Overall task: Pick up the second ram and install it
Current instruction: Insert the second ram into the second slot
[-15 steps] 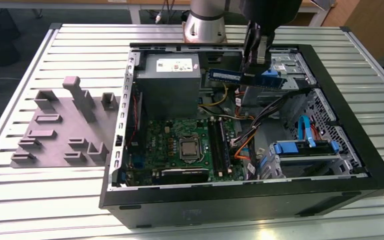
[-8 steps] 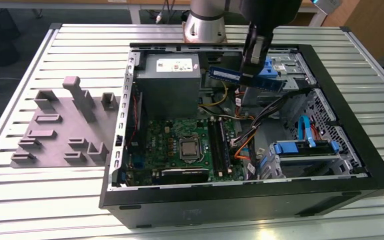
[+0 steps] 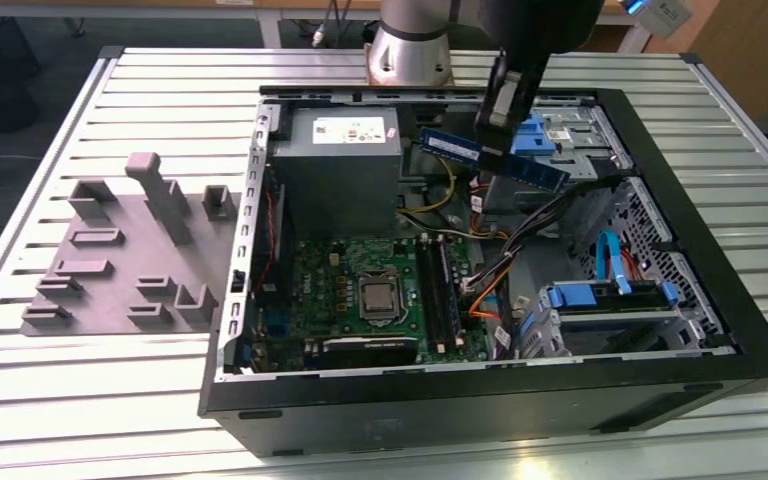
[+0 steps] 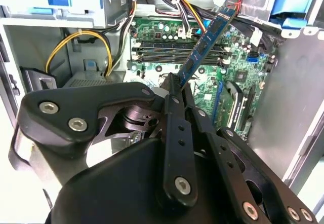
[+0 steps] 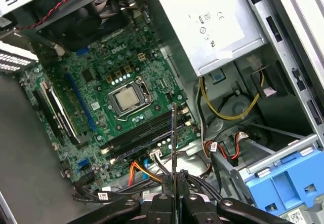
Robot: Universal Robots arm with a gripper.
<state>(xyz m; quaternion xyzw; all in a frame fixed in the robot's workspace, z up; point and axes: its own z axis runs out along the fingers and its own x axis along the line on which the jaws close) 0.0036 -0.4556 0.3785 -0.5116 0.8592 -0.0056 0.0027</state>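
Observation:
My gripper (image 3: 495,148) hangs over the open computer case (image 3: 704,330), shut on the second ram (image 3: 518,165), a thin dark board with a bluish label. The ram is held in the air, tilted, above the cables beside the grey power-supply box (image 3: 335,160). In the second wrist view the ram (image 4: 207,39) sticks out from between the black fingers (image 4: 172,112) towards the green motherboard (image 4: 238,77). In the first wrist view the ram (image 5: 173,133) shows edge-on above the long black memory slots (image 5: 142,133), clear of them, with my gripper (image 5: 174,177) clamped near its middle.
The motherboard (image 3: 344,270) carries a bare processor (image 3: 379,296) next to the slots (image 3: 440,290). Loose cables (image 3: 504,250) and blue drive brackets (image 3: 604,295) crowd the case on the exterior view's right. A grey fixture plate (image 3: 117,250) lies outside the case on the exterior view's left.

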